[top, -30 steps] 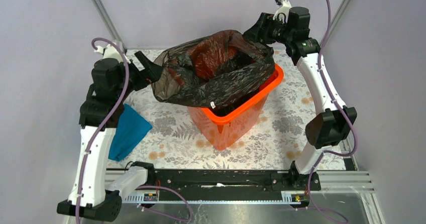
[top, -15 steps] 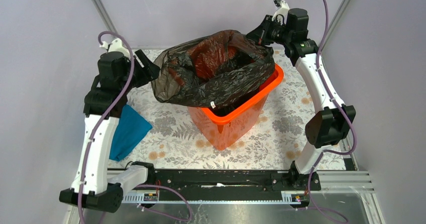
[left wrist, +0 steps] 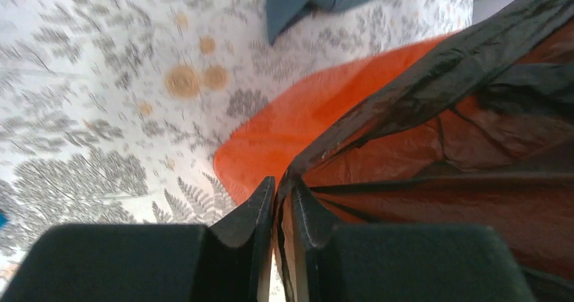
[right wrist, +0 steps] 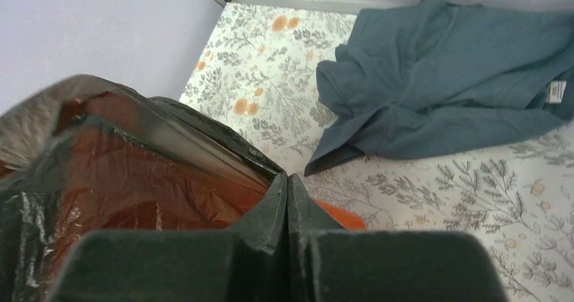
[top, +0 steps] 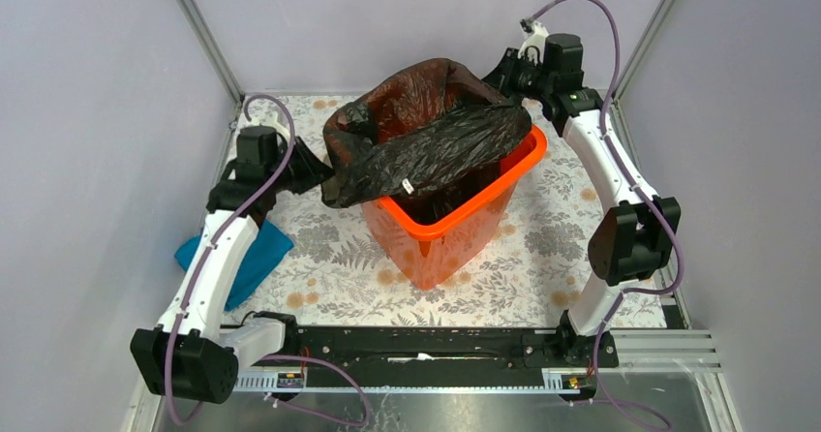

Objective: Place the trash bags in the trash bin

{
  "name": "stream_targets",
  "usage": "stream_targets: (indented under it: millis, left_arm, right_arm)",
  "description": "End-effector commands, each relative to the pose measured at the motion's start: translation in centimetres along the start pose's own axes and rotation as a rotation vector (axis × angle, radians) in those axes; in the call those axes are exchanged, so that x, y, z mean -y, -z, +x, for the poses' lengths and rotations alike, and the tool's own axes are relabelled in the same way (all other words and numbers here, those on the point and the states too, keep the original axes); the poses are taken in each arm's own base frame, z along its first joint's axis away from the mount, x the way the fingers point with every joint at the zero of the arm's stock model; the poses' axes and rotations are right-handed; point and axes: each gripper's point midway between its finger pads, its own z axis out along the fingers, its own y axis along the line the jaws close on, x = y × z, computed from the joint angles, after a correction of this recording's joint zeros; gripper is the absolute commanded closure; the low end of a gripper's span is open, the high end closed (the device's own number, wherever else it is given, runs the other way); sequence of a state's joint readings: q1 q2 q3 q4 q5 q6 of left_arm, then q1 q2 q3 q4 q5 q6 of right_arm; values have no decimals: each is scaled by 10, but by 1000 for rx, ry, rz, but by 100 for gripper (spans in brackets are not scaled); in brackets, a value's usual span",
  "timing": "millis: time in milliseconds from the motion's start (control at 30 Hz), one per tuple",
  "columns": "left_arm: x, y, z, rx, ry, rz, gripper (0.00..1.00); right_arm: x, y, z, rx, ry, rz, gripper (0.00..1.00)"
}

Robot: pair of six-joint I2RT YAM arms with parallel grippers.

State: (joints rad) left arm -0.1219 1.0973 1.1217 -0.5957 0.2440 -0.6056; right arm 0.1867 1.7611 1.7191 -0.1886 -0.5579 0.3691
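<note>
top view: vs a sec ago the left arm has swung in and dropped, so the left gripper now sits at the bag where it bulges past the bin's left side; that bulge is smaller now. right gripper has edged in at the far right corner. the bag is part inside the orange bin, its top bunched above the rim and draped over the left edge. teal cloth lies on the table under the left arm. means both ends of the bag mouth look held, so prob ready to spread or stuff it down. left wrist: fingers pinched on the bag's edge w/ film between them, a grip the top view can't confirm; bin wall sits just below. right wrist: jaws pressed together, the bag edge running into the tips, so it looks clamped on the film. a grey-blue cloth lies beyond, hidden from above by the bag and arm.
</note>
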Motion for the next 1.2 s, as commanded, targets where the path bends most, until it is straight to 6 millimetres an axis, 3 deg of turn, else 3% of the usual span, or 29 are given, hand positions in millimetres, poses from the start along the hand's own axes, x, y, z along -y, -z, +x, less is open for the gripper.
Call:
stream_targets:
  millis: [0,233,400,433,533,667,800,900,1033,1167]
  left_arm:
    - [21,-4,17,-27,74,180,84]
    - [18,-12,63,-118,192,281,87]
    - [40,-10,88,-175,238,380,87]
    - [45,-10,92,-181,239,394,86]
    - [50,-7,93,-171,242,407,83]
    - [45,-3,89,-131,229,377,80]
    - [44,-2,91,-141,213,371,78]
    - [41,-4,98,-158,214,372,78]
    - [41,-4,102,-174,214,387,77]
    - [42,-3,103,-175,203,398,76]
  right_arm:
    - [-4,4,-11,54,25,-3,100]
    - [8,7,2,34,12,38,100]
    - [12,20,-3,35,29,110,99]
    - [10,25,-8,38,31,130,94]
    - [5,47,-28,65,56,212,65]
    - [12,95,-58,121,90,443,24]
    - [7,146,-76,186,117,599,4]
    - [-19,170,-81,219,119,559,0]
    - [-68,180,-71,208,148,422,0]
    - [-157,169,-46,160,223,129,0]
